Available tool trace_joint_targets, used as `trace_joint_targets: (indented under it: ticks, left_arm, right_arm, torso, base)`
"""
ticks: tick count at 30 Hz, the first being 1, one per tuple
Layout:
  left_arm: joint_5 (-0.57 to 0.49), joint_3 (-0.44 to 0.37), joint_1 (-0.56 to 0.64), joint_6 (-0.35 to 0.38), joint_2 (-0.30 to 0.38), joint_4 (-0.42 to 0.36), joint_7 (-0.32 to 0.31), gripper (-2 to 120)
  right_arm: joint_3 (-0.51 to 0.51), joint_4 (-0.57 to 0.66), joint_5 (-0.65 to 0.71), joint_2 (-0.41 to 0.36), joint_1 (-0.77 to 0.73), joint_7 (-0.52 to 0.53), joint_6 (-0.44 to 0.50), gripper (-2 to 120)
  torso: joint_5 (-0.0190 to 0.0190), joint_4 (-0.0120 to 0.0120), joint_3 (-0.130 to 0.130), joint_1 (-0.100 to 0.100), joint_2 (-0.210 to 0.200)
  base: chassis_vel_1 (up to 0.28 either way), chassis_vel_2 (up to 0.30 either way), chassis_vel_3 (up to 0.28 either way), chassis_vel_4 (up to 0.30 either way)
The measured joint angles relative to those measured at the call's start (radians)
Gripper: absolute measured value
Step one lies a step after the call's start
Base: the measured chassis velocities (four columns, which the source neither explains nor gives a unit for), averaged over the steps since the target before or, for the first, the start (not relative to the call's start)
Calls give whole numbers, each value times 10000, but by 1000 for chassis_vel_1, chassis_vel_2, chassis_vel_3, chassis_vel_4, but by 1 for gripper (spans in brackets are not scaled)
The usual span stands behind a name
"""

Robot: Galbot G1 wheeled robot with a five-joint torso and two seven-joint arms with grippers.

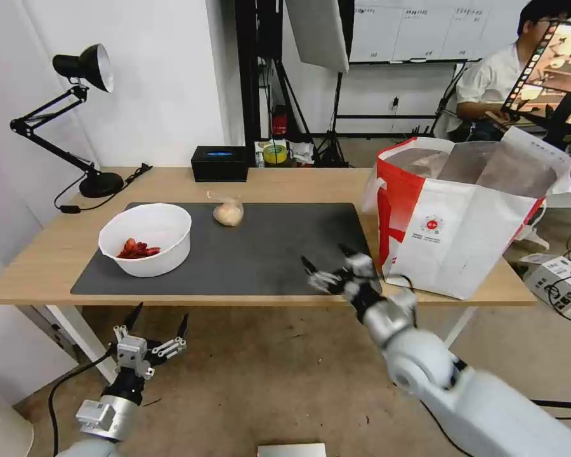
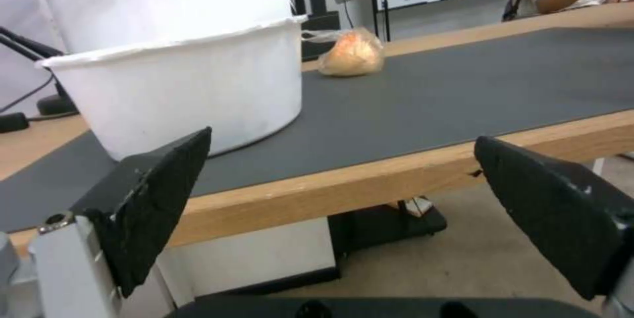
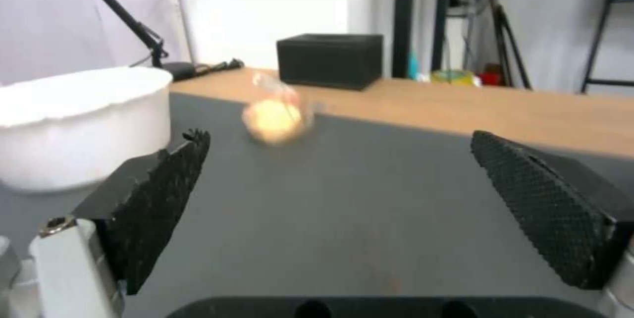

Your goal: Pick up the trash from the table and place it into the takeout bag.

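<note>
A white bowl (image 1: 147, 238) with red scraps sits on the left of the dark grey mat (image 1: 260, 254) on the table (image 1: 38, 254). A small clear bag with a beige lump (image 1: 228, 211) lies at the mat's far edge. The takeout bag (image 1: 463, 216) stands open at the table's right end. My right gripper (image 1: 328, 259) hovers open and empty over the mat's near right corner, facing the small bag (image 3: 274, 119) and the bowl (image 3: 79, 120). My left gripper (image 1: 158, 319) is held open in front of the table's front edge, with the bowl (image 2: 178, 87) and small bag (image 2: 351, 54) ahead of it.
A black tissue box (image 1: 219, 163) stands at the table's back edge. A black desk lamp (image 1: 82, 114) occupies the back left corner. A person sits at a desk behind the takeout bag. Boxes and cables lie on the floor at right.
</note>
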Motion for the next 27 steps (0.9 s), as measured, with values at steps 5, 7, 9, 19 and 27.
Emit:
trace_joint_targets:
  ticks: [5,7,9,19,27]
  left_arm:
    - [7,-114,62,-6,-38,-11,1,100]
    - [14,-128,97,-7,-64,-18,6,100]
    - [31,-163,154,-19,-104,-32,6,100]
    - [47,-250,256,-25,-123,-99,8,100]
    - [40,-371,419,-57,-110,-174,8,100]
  right_arm:
    - [-1597,-1718,631,993,2625,71,-150,100]
    - [-1923,-2252,761,1343,3105,66,-158,100]
    - [-2366,-3259,893,2001,3821,14,-162,100]
    - [-2990,-7032,931,4473,5514,-454,-159,100]
    - [-3128,-8712,977,5826,6133,-580,-294,100]
  torso:
    - [-3,1,0,1,0]
    - [-1,0,0,0,0]
    - [-2,0,0,0,0]
    - [-3,-2,0,1,0]
    - [-1,0,-2,0,0]
  base:
    - [0,0,0,0]
    - [0,0,0,0]
    - [0,0,0,0]
    - [0,0,0,0]
    - [0,0,0,0]
